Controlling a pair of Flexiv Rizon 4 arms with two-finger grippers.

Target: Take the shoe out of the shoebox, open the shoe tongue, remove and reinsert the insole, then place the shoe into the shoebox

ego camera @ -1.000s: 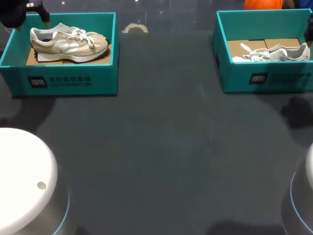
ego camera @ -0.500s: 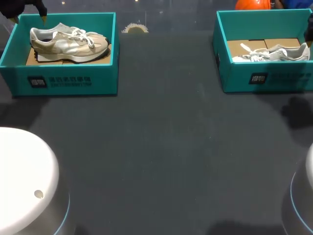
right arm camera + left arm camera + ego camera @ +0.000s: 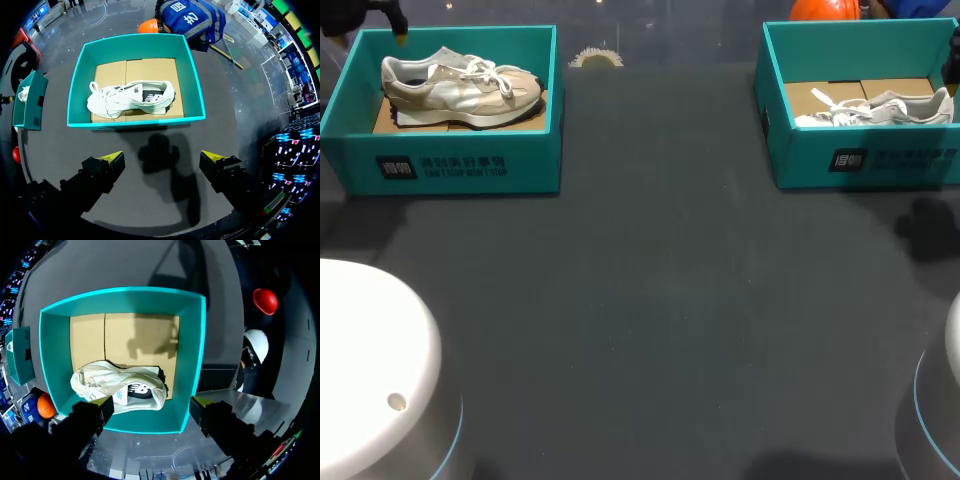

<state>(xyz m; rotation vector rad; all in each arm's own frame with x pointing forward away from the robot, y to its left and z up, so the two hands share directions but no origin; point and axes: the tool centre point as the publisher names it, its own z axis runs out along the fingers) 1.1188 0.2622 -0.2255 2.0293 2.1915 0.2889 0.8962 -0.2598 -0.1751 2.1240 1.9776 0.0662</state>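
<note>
A beige shoe (image 3: 460, 88) stands upright on cardboard in the left teal shoebox (image 3: 470, 165). A white-grey shoe (image 3: 875, 107) lies in the right teal shoebox (image 3: 880, 160). My left gripper (image 3: 395, 35) hangs over the left box's far left corner. In the left wrist view my left gripper (image 3: 151, 407) stands open high above that box (image 3: 55, 365), the beige shoe (image 3: 120, 385) just ahead of its fingers. My right gripper (image 3: 162, 160) is open above bare table in front of the right box (image 3: 80, 85) and its white shoe (image 3: 131, 97).
The dark table (image 3: 650, 300) stretches wide between and in front of the two boxes. White arm bases stand at the near left (image 3: 370, 370) and near right (image 3: 945, 400) corners. A small pale ring-shaped object (image 3: 595, 58) lies to the right of the left box.
My left gripper has drifted slightly left and back over the left box's far corner. The right arm and both shoes have not moved.
</note>
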